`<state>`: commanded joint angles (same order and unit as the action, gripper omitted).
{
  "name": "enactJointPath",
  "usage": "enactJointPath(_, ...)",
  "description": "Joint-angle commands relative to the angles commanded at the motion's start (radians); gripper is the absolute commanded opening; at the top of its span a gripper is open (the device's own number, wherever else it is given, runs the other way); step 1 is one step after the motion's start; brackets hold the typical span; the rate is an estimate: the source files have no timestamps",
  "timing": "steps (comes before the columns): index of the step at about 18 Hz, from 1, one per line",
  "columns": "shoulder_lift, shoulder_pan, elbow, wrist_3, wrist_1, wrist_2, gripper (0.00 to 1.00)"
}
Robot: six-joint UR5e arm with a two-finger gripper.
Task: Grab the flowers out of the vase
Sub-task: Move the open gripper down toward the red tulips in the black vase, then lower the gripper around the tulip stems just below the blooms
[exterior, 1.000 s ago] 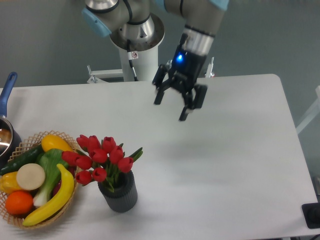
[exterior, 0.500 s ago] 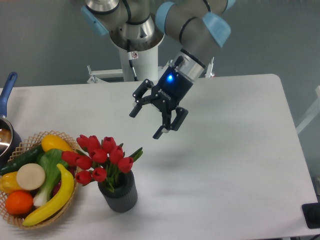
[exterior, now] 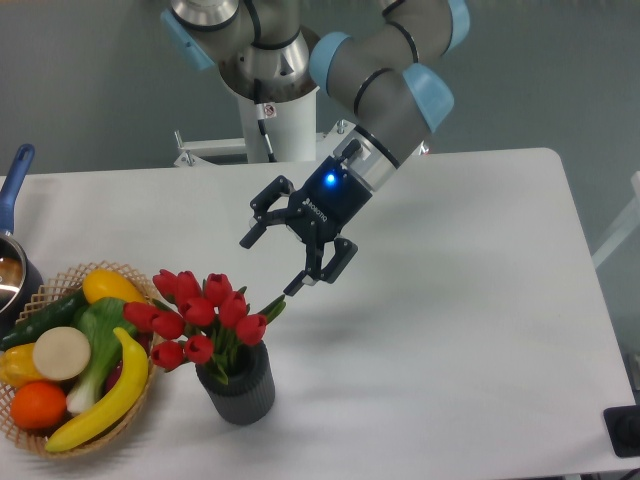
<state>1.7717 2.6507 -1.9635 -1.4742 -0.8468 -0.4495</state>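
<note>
- Spread wide and holding nothing, the end effector (exterior: 268,266) hangs in the air above the bench (exterior: 470,300), tilted down and to the left, so its open jaws face the flowers (exterior: 200,312).
- Fixed camera, flowers: the red bunch stands in the vase (exterior: 238,385), near the front left of the bench. The heads lean to the left, out over the vase rim, and a green leaf (exterior: 270,307) pokes out on the right. The lower finger (exterior: 300,284) sits just beside that leaf tip; whether they touch cannot be told.
- Fixed camera, surroundings: a wicker basket (exterior: 62,282) of fruit and vegetables sits just beside the vase on its left, with a yellow banana (exterior: 115,390) along its near edge. A pot (exterior: 12,270) is partly cut off at the left border.
- Risks, as I judge them: closing on the blooms instead of the stems would likely crush or slip off the heads, since only leaves and heads show above the rim.
- Coming in at this slant could push the bunch sideways and tip the vase, which looks small and light, toward the basket.
- If the stems sit snugly, lifting could drag the vase up with them, then drop it.
</note>
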Motion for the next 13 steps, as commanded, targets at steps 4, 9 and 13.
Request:
enactJointPath(4,0.05,-0.015,0.051,-0.003,0.035,-0.015,1.0)
enactJointPath(9,0.092,-0.046,0.08,0.005,0.044,-0.014,1.0)
enactJointPath(13,0.11,-0.066,0.106,0.081,0.044,-0.011,1.0)
